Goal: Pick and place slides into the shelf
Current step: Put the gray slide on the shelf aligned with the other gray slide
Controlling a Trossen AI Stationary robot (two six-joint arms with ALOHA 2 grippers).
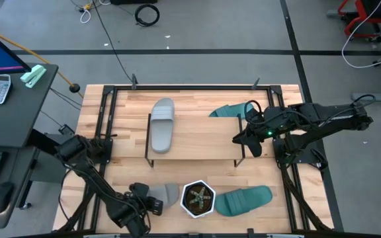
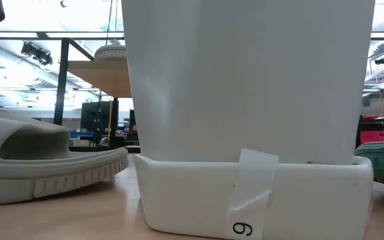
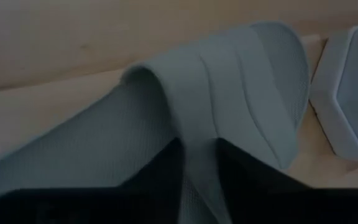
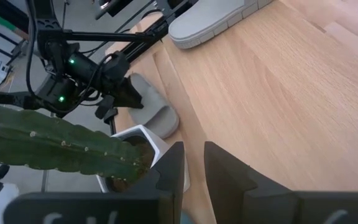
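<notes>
At lower centre, the white hexagonal pot [image 1: 198, 199] holds a cactus [image 1: 198, 196]. One grey slide [image 1: 162, 124] lies on the shelf [image 1: 197, 142]. The left gripper [image 1: 152, 203] straddles another grey slide's [image 1: 167, 194] strap; the right gripper's [image 1: 249, 137] narrow gap holds nothing.

Up close, the left claw [image 3: 197, 180] sits right over a light grey slide [image 3: 229, 106] lying on the wooden bench [image 3: 55, 56]. Its two dark fingers [image 3: 160, 180] stand either side of the wide ribbed strap, with a narrow band of grey rubber showing between them. The textured footbed runs off toward eight o'clock. At three o'clock, just beside the slide's rounded end, is the angled wall of a white hexagonal pot [image 3: 353, 93].
</notes>
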